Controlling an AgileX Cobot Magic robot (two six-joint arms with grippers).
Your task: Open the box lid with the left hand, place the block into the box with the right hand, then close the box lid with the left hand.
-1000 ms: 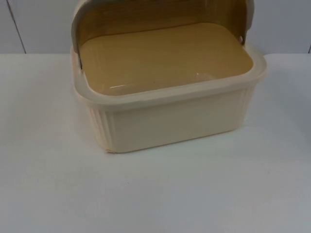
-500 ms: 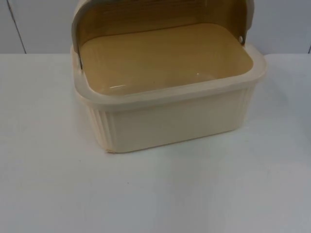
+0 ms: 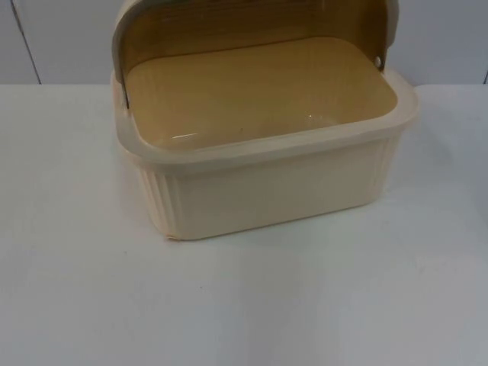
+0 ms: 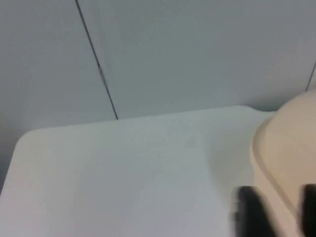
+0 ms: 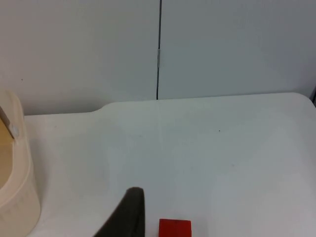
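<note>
One box (image 3: 259, 145) stands on the white table (image 3: 244, 305), cream-coloured, with ribbed outer walls and a broad pale rim. From the top view, bare table lies nearest, then the box's front wall, then its tan inside, and behind that the lid (image 3: 252, 23), swung up and back at the box's far edge so that the box is open. Beyond the lid the grey wall (image 3: 61, 38) closes off the table. No block lies on the box's visible floor. In the left wrist view the left gripper (image 4: 276, 212) is high above the table, clear of the box's rounded corner (image 4: 286, 148); two dark fingertips (image 4: 252, 215) show with a gap between them and cream plastic seen through that gap, so the pincer is apart. Past that corner, table (image 4: 123, 173) runs to its rounded far corner and meets the wall (image 4: 197, 49). In the right wrist view one black fingertip (image 5: 129, 212) of the right gripper shows low over the table, and the red block (image 5: 175, 229) lies flat on the table just beside it, apart from the finger and not held; this pincer is apart. The box's end (image 5: 12, 173) stands well apart from the block, with open table (image 5: 197, 148) between them. Farther on, the wall (image 5: 222, 44) rises behind the table's edge.
</note>
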